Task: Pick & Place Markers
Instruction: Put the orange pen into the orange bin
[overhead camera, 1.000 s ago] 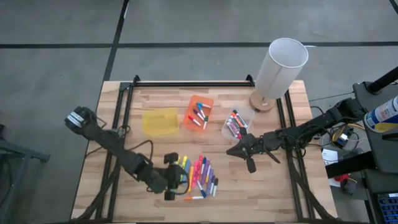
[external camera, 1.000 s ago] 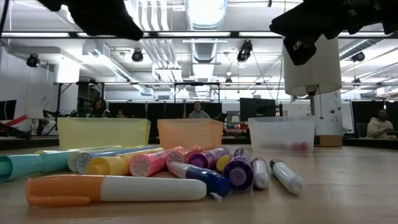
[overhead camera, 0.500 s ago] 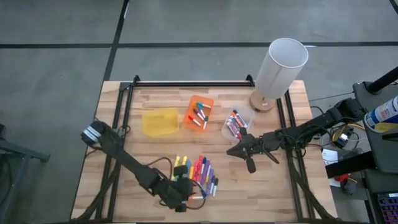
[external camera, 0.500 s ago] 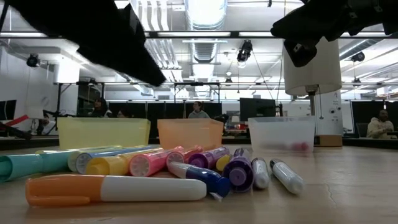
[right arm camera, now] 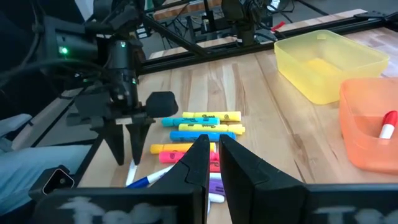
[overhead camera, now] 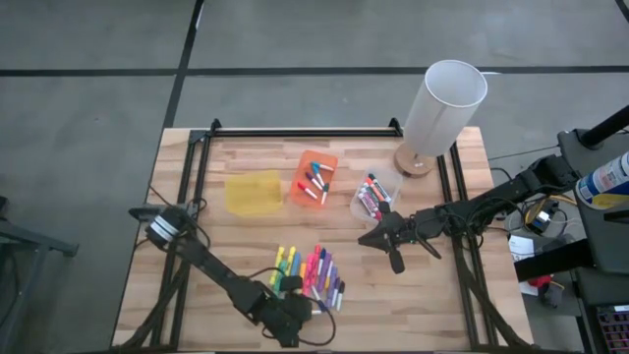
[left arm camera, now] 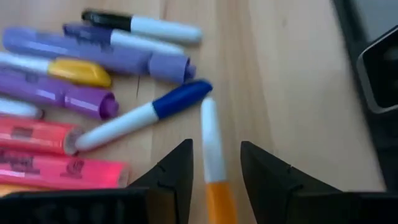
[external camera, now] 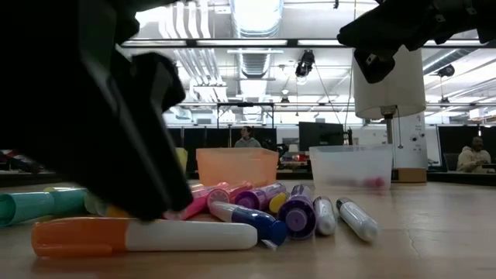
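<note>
The markers lie in a loose pile on the near middle of the table, in yellow, pink, purple, blue and white. A white marker with an orange cap lies at the pile's near edge. My left gripper is open and points down. Its fingers stand on either side of that marker's white barrel, with a gap on both sides. It also shows in the high view and the right wrist view. My right gripper is shut and empty, hovering right of the pile.
A yellow bin, an orange bin and a clear bin stand in a row beyond the pile; the orange and clear ones hold markers. A white cylinder on a wooden base stands at the far right corner. People sit in the room behind.
My left gripper has swung from the pile's left side toward the table's near edge and right. It has come down over the orange-capped white marker at the pile's near edge. The markers have stayed where they were.
</note>
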Action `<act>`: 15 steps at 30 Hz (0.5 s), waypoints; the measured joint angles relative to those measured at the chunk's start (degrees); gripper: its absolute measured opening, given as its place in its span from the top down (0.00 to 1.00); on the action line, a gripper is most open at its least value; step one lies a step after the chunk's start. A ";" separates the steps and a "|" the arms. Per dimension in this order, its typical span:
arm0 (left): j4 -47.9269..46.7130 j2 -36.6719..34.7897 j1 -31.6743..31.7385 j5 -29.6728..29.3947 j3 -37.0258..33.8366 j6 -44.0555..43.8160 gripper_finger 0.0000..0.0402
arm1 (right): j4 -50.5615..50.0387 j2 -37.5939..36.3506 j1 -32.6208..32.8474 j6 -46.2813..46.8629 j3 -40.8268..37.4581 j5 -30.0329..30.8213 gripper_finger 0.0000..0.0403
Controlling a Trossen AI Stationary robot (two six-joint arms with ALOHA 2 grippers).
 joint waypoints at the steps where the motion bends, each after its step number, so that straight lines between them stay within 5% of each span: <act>1: -0.26 0.23 0.00 0.02 0.00 -0.20 0.68 | -0.01 -0.01 0.00 0.00 0.00 0.00 0.92; 15: -0.39 0.76 -0.02 -0.08 -0.99 -1.23 0.68 | 0.03 0.00 0.00 -0.15 0.00 0.00 0.92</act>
